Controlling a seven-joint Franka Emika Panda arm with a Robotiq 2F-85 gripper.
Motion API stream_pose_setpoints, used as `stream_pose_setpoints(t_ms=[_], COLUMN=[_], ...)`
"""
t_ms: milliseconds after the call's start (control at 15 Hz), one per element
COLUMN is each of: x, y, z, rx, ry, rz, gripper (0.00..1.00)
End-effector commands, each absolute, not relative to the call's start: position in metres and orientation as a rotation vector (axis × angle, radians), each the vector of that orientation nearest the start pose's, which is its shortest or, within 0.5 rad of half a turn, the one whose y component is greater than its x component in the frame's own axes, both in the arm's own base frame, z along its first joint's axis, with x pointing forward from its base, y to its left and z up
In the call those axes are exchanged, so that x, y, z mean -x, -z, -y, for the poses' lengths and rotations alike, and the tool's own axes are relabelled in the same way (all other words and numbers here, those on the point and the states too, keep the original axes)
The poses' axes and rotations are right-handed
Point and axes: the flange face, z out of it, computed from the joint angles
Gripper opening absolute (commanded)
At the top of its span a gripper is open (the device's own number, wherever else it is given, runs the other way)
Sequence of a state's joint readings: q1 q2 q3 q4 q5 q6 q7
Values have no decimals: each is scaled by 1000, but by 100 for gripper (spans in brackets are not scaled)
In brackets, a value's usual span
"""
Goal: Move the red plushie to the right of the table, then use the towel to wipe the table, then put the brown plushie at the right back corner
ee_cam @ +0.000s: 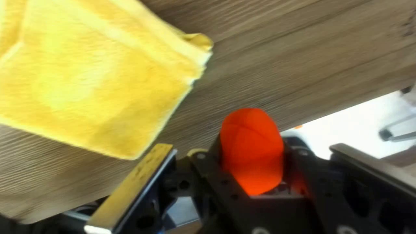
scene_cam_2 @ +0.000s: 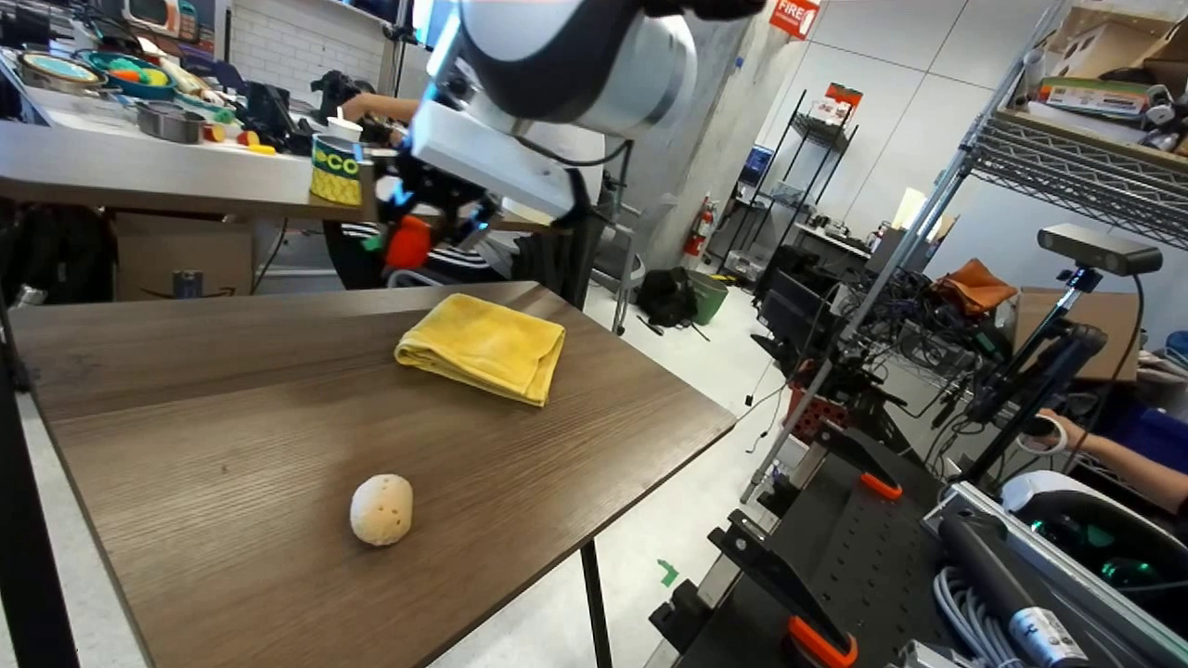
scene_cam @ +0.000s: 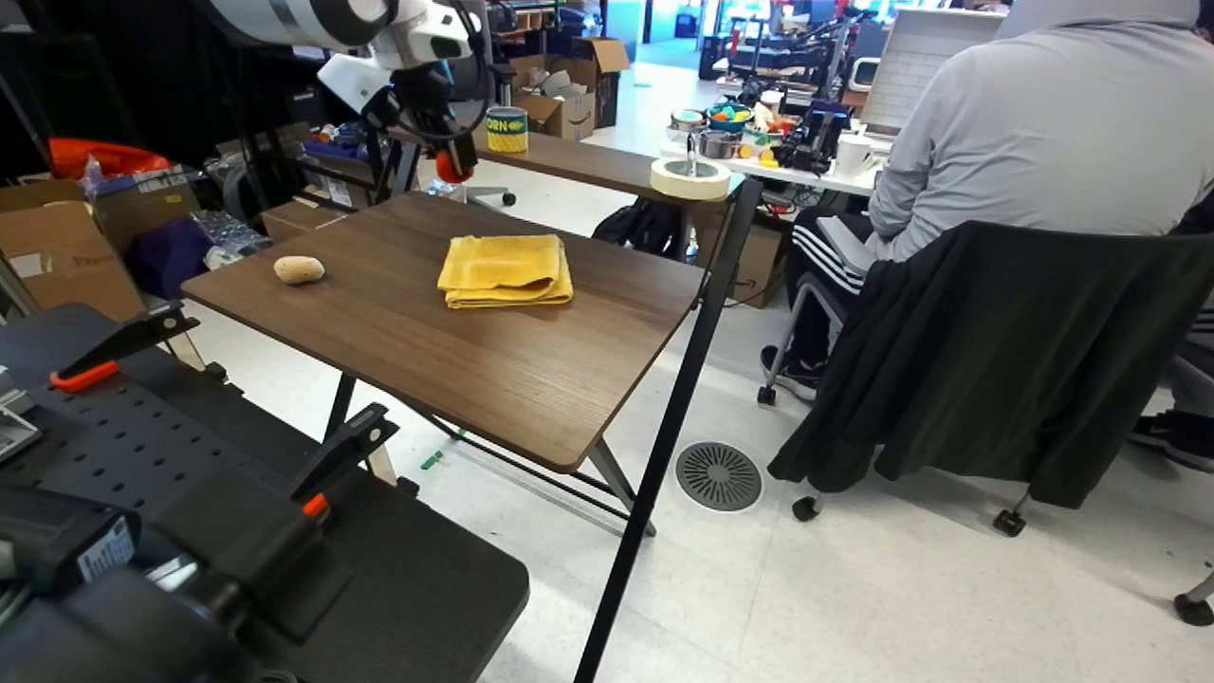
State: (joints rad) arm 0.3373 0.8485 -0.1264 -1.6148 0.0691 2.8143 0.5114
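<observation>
Red plushie (scene_cam_2: 408, 244): clasped in the Robotiq gripper (ee_cam: 253, 146), aloft near an edge of the wooden table (scene_cam: 531, 384), presumably for carriage rightward. Yellow towel (scene_cam: 505, 271): folded, flat on the table, likely for wiping. Brown plushie (scene_cam_2: 381, 509): on the table, apart from the towel, apparently reserved for last.

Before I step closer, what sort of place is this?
Probably a robotics lab or workshop: there's a robot arm holding a red plushie, a mounted camera, and clamps on a perforated black bench.
</observation>
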Motion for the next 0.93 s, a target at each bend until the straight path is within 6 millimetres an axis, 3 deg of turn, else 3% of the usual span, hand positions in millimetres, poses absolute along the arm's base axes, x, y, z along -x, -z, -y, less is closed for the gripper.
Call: stream_pose_setpoints(t_ms=[0, 267, 467, 667, 867], x=[-662, -637, -616, -599, -595], y=[-183, -171, -158, -144, -108], z=[-73, 30, 83, 113, 116], rx=[3032, 3041, 3018, 2982, 2965], ry=[592, 669, 713, 743, 706], rz=[-735, -1088, -1372, -1635, -1733], gripper=[8, 8, 8, 8, 8])
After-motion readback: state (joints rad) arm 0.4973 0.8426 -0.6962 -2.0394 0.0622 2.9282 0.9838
